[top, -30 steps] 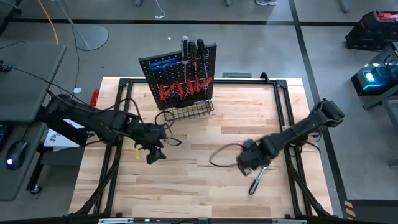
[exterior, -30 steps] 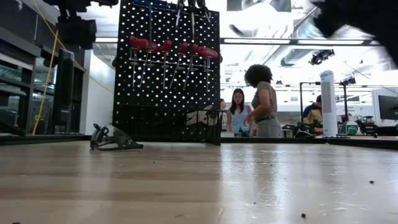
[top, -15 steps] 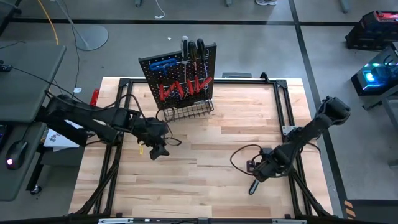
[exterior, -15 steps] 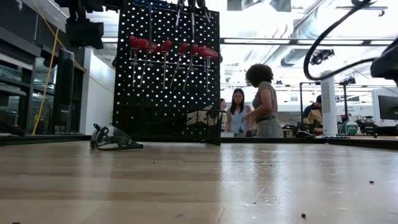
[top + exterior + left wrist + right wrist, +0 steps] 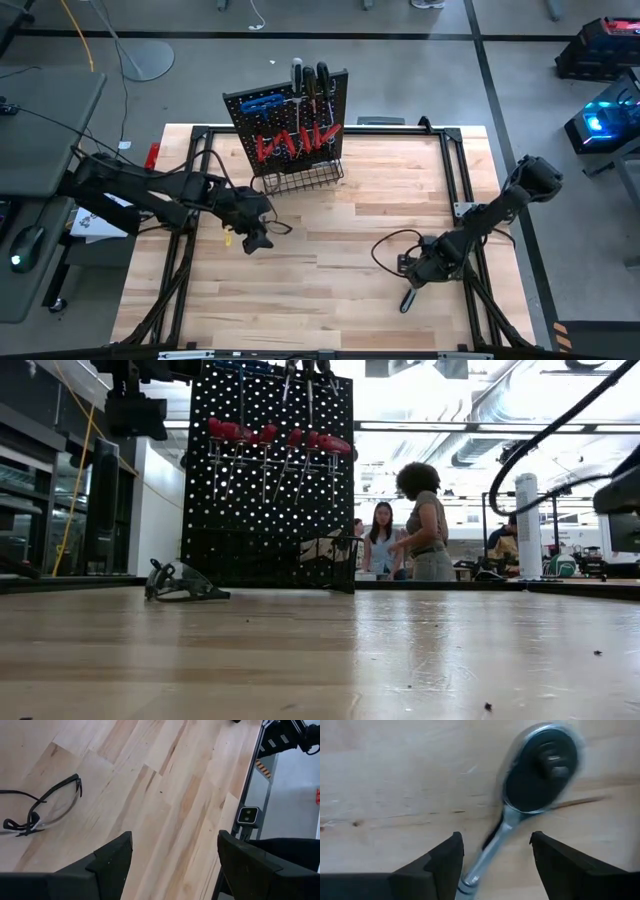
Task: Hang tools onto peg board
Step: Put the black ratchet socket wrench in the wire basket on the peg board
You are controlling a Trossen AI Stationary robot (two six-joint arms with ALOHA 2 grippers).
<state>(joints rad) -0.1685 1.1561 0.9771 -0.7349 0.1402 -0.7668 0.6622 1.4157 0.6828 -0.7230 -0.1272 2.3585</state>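
Your right gripper [image 5: 492, 865] fingers are spread over the ratchet [image 5: 530, 785]; lower straight, then pinch its thin handle.

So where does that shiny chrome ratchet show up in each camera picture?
High view: chrome ratchet lies near the table's right front, under the right gripper.
Low view: not visible.
Left wrist view: not visible.
Right wrist view: centre, between open fingers.
Shared landmark: the pale wooden table.

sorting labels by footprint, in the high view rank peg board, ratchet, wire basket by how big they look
1. peg board, largest.
2. wire basket, narrower strip along its bottom edge.
3. ratchet, smallest, partly under the right gripper.
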